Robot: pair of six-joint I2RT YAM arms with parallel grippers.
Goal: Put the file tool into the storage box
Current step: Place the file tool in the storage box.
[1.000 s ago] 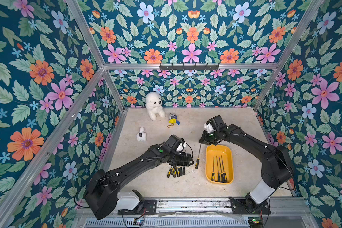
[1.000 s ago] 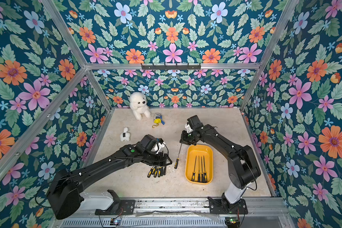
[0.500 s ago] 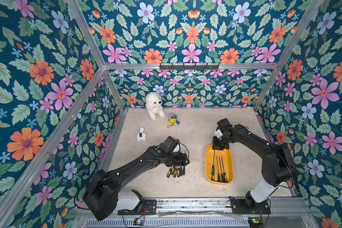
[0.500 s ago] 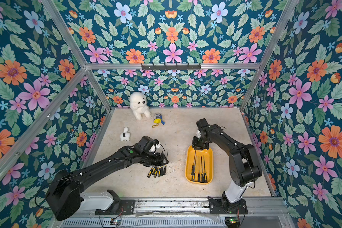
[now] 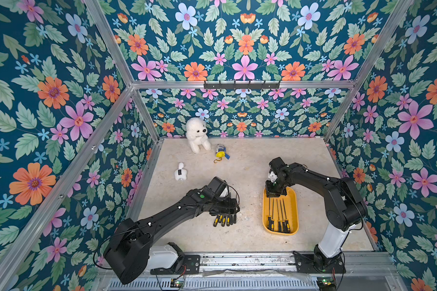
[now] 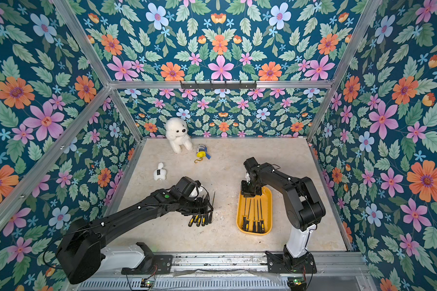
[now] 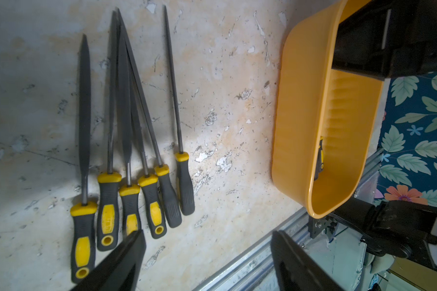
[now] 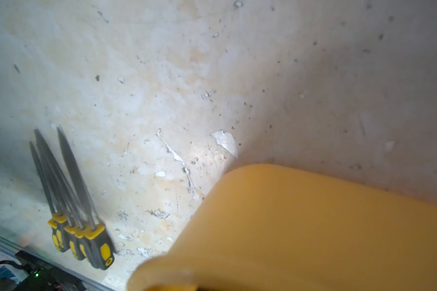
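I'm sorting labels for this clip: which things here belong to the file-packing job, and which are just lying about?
Job:
storage box
files already in it
loose files beside it

Lying about:
plush dog
small white toy
yellow-and-blue trinket

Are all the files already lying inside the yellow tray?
No, the left wrist view shows six files lying side by side on the table, apart from the storage box.
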